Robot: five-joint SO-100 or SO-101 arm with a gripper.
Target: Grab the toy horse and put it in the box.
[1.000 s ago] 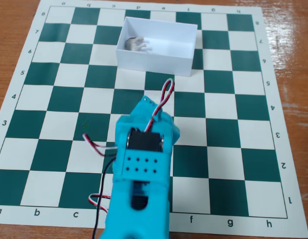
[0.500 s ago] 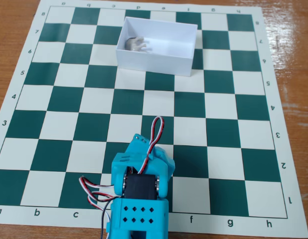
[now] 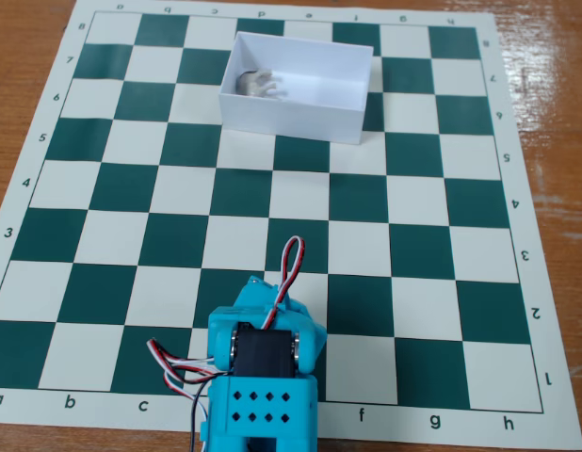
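Toy horse point(image 3: 259, 84) inside box point(image 3: 300, 118) (gripper unseen)

Single fixed view, set high above the near edge of the bench point(image 3: 545, 85), tilted down and facing the far side, arm base point(image 3: 261, 377) close under the lens, whole chessboard mat point(image 3: 272, 217) framed, white box point(image 3: 296, 83) lay far.

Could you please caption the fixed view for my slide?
Toy horse lying in the white box on a green chessboard mat, blue arm folded back.
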